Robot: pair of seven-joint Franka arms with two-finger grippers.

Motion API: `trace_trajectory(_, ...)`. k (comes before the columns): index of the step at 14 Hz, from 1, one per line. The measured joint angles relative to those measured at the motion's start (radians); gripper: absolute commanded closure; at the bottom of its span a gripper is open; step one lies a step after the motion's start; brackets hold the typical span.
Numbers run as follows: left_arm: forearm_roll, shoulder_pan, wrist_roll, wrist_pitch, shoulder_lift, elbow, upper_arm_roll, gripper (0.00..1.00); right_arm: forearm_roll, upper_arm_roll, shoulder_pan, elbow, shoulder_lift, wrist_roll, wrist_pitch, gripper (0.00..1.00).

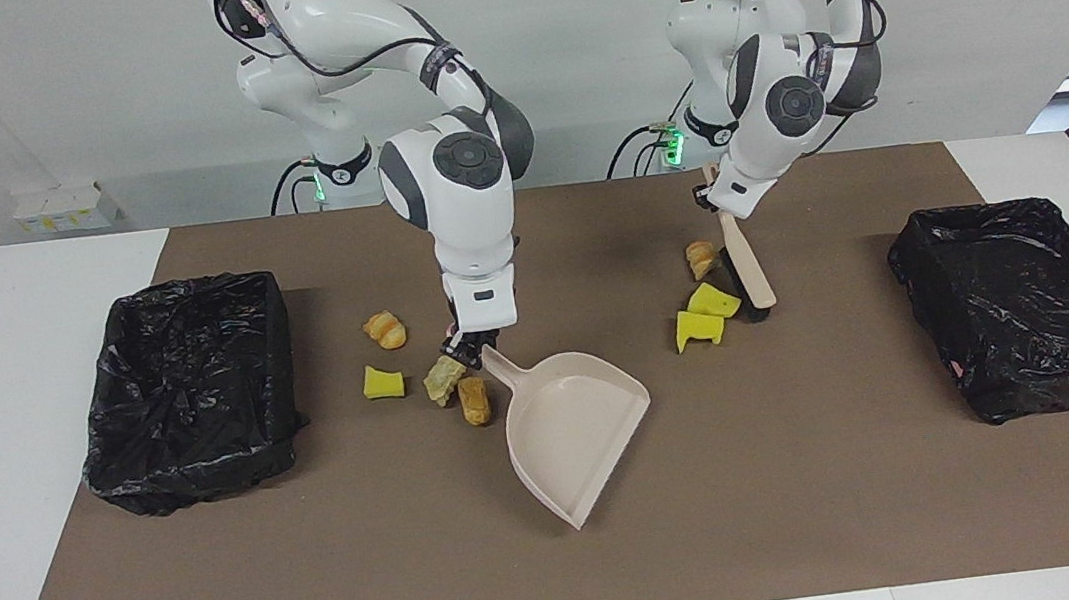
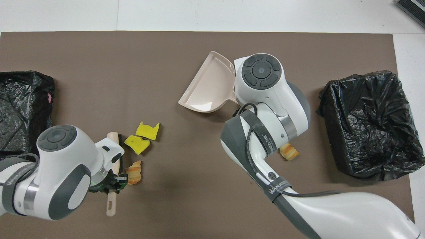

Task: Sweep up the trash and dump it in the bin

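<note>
My right gripper [image 1: 471, 344] is shut on the handle of the beige dustpan [image 1: 574, 426], whose mouth rests on the mat; the pan also shows in the overhead view [image 2: 207, 86]. Beside the handle lie a golden lump [image 1: 385, 330], a yellow chunk [image 1: 383, 383], a tan lump [image 1: 444, 379] and a brown lump [image 1: 473, 399]. My left gripper [image 1: 718, 202] is shut on the wooden brush [image 1: 750, 267], its bristles down on the mat. Against the brush lie two yellow pieces [image 1: 714, 300] [image 1: 699, 330] and a brown lump [image 1: 702, 259]. In the overhead view my right arm hides most of its trash.
A black-bag-lined bin [image 1: 192, 389] stands at the right arm's end of the brown mat, another [image 1: 1028, 304] at the left arm's end. The mat [image 1: 818, 489] is bare farther from the robots than the dustpan.
</note>
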Motion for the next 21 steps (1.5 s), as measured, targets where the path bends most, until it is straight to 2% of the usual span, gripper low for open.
trace_trajectory(3,0.0,0.008,-0.061,-0.042,-0.033,-0.007,0.007,1.0,0.001,0.0,0.0,-0.007,-0.002,-0.312,0.0,1.0)
trace_trajectory(7,0.0,0.002,-0.157,-0.01,-0.072,-0.083,-0.005,1.0,0.001,0.004,0.009,-0.029,-0.014,-0.511,0.0,1.0)
trace_trajectory(10,-0.001,-0.043,-0.264,0.048,-0.073,-0.133,-0.016,1.0,0.0,0.005,0.02,-0.056,-0.021,-0.553,0.006,1.0)
trace_trajectory(15,-0.059,-0.118,-0.383,0.14,-0.064,-0.154,-0.022,1.0,-0.008,0.005,0.047,-0.094,-0.019,-0.563,0.088,1.0)
trace_trajectory(18,-0.061,-0.118,-0.386,0.213,-0.019,-0.15,-0.02,1.0,-0.009,0.005,0.048,-0.098,-0.014,-0.563,0.115,1.0)
trace_trajectory(21,-0.061,-0.118,-0.369,0.288,0.048,-0.106,-0.02,1.0,-0.009,0.005,0.053,-0.099,-0.008,-0.56,0.127,1.0)
